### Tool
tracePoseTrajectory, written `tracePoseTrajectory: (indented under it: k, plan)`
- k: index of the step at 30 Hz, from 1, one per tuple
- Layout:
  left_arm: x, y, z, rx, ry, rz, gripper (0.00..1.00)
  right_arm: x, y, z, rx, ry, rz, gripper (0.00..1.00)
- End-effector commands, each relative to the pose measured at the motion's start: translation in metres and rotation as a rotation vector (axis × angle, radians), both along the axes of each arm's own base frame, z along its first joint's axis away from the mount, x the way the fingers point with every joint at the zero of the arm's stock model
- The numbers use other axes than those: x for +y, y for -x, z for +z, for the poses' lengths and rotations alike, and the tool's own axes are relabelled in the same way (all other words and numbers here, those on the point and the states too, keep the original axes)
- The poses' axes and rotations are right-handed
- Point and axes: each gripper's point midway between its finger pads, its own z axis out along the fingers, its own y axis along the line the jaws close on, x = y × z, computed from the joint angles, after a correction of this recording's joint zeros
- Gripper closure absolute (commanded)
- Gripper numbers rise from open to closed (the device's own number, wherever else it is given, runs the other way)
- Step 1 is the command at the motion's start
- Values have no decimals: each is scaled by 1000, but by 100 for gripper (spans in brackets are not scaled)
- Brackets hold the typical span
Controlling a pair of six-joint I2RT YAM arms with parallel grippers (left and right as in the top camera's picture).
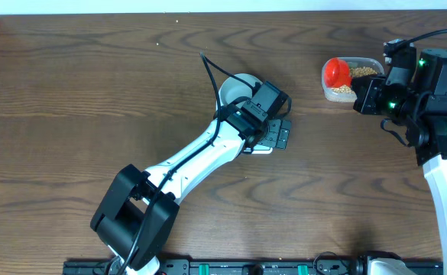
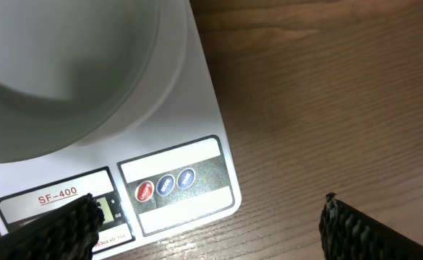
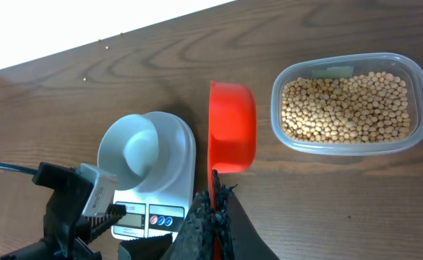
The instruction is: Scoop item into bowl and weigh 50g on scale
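Observation:
The pale bowl [image 2: 66, 65] stands on the white scale [image 2: 200, 108], and I see nothing in it. My left gripper [image 2: 211, 202] hangs open just over the scale's front edge, one finger [image 2: 52, 231] above the display and the other [image 2: 363, 231] above bare wood. In the overhead view that left gripper [image 1: 278, 136] covers most of the scale [image 1: 260, 150], beside the bowl [image 1: 238, 88]. My right gripper [image 3: 215, 198] is shut on the handle of a red scoop [image 3: 231, 130]. The scoop [image 1: 336, 72] is held at the left end of the clear tub [image 3: 413, 87] of beans [image 3: 345, 108]. No beans show in the scoop.
The clear tub [image 1: 326, 92] sits at the table's back right, close to the right arm [image 1: 437, 137]. The left arm [image 1: 185, 168] slants across the middle from the front edge. Bare wooden tabletop [image 1: 70, 92] stretches to the left.

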Motion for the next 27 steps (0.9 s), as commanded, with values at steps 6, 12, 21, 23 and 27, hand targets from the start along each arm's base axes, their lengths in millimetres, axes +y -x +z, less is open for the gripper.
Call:
tracePoseTrajectory:
  k: [6, 12, 21, 23, 27]
  plan:
    - [3, -1, 0, -3, -5, 6, 2, -1, -1, 5, -16, 9, 9, 99]
    - [3, -1, 0, -3, -5, 6, 2, 0, 0, 4, -11, 9, 10, 99]
    - [3, -1, 0, -3, -5, 6, 2, 0, 0, 4, -9, 9, 10, 99]
    - [3, -1, 0, -4, -5, 6, 2, 0, 0, 4, -8, 9, 10, 99]
    - [3, -1, 0, -4, -5, 6, 2, 0, 1, 3, -4, 9, 10, 99]
